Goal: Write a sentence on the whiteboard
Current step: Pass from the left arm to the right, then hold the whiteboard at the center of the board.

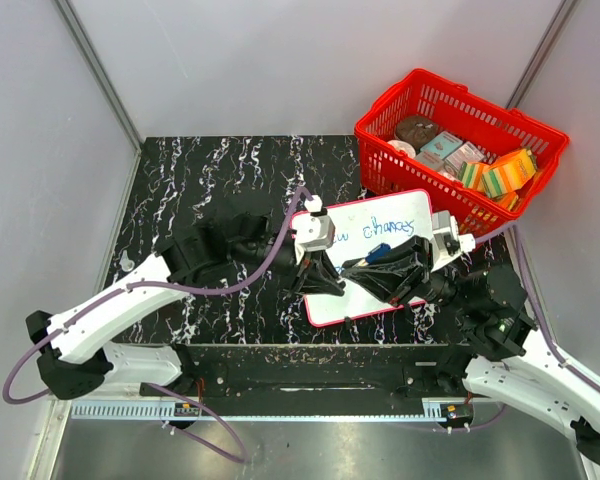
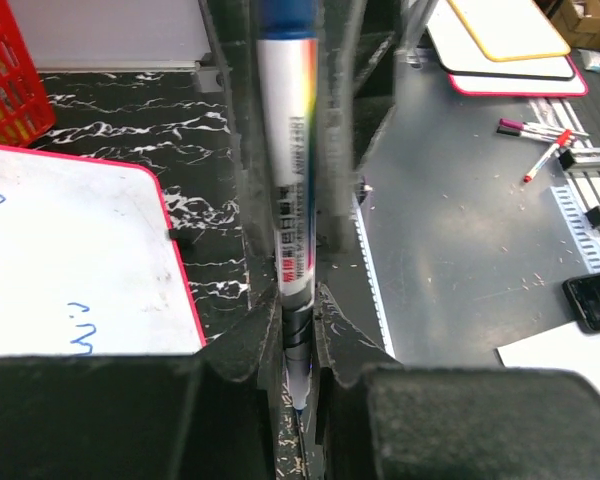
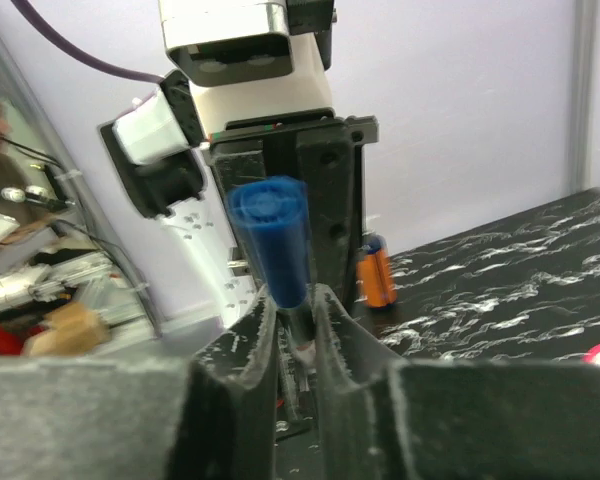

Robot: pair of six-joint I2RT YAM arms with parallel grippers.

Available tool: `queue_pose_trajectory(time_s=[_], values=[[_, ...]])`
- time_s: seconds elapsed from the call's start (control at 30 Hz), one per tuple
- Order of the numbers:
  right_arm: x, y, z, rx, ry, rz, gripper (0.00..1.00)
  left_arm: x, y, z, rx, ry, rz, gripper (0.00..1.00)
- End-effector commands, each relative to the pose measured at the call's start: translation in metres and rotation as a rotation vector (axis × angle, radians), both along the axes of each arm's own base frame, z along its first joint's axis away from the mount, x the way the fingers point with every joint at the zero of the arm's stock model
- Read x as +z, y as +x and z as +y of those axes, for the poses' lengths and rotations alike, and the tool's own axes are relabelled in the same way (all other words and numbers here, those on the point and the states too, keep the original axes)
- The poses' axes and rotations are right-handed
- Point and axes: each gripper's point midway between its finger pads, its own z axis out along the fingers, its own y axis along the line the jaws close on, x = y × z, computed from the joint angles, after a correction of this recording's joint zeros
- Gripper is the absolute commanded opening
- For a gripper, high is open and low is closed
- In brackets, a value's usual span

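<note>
Top external: whiteboard (image 1: 345, 305) long axis L-R; marker (image 1: 377, 252) parallel above it.

Glossy whiteboard (image 1: 355, 300), red plastic basket (image 1: 385, 100)

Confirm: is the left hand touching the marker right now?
Touching. The left wrist view shows the marker pinched between the left hand's two fingers, both pressed against its barrel with no gap on either side.

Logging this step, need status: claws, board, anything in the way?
Left claw shut on white-barrelled marker pen. Right claw shut on its blue plastic cap. Red-rimmed white rectangular whiteboard shows blue handwriting. Claws hide board's middle.
</note>
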Motion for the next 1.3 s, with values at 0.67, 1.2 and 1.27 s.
queue_pose_trajectory(time_s=[0.67, 1.2, 1.27], values=[[-0.079, 0.098, -0.104, -0.821, 0.016, -0.049, 0.00, -0.096, 0.125, 0.083, 0.812, -0.242, 0.394, 0.97], [-0.112, 0.116, -0.118, -0.972, -0.056, -0.056, 0.00, -0.206, 0.186, 0.050, 0.714, -0.124, 0.624, 0.81], [-0.114, 0.117, -0.119, -0.978, -0.061, -0.051, 0.00, -0.193, 0.181, 0.041, 0.615, -0.171, 0.590, 0.70]])
